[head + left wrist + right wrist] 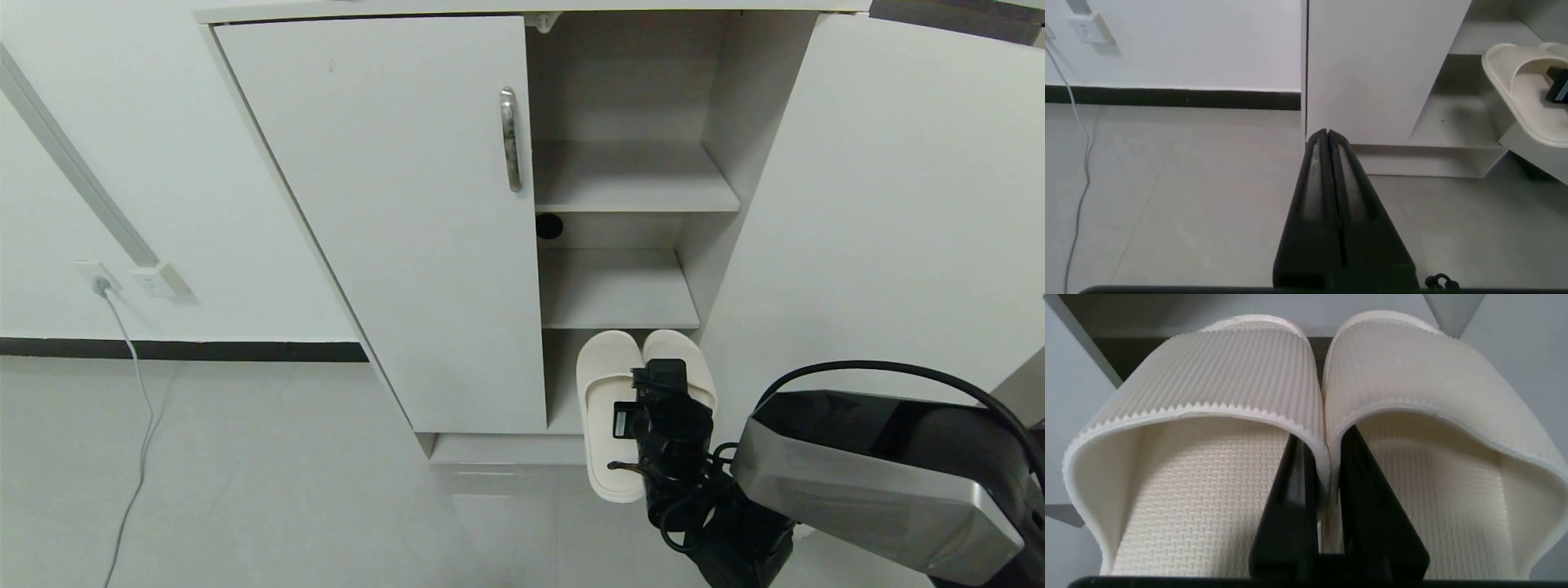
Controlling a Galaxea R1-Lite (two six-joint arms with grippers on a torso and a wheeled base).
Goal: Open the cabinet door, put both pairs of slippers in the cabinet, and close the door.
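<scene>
A pair of cream slippers (606, 392) hangs side by side in front of the cabinet's lowest compartment, toes toward the opening. My right gripper (653, 385) is shut on the slippers' (1241, 416) inner edges, one finger (1290, 498) inside each slipper. The white cabinet (629, 175) has its right door (882, 204) swung open, while the left door (392, 220) with a metal handle (510, 139) stays shut. My left gripper (1328, 143) is shut with nothing in it, hovering over the floor left of the cabinet, with the slippers (1523, 77) off to one side.
Two bare shelves (629, 286) sit above the lowest compartment. A small dark round thing (549, 226) lies at the back under the upper shelf. A wall socket (100, 282) with a grey cable (135, 425) is on the left wall. The grey tiled floor (245, 490) lies open.
</scene>
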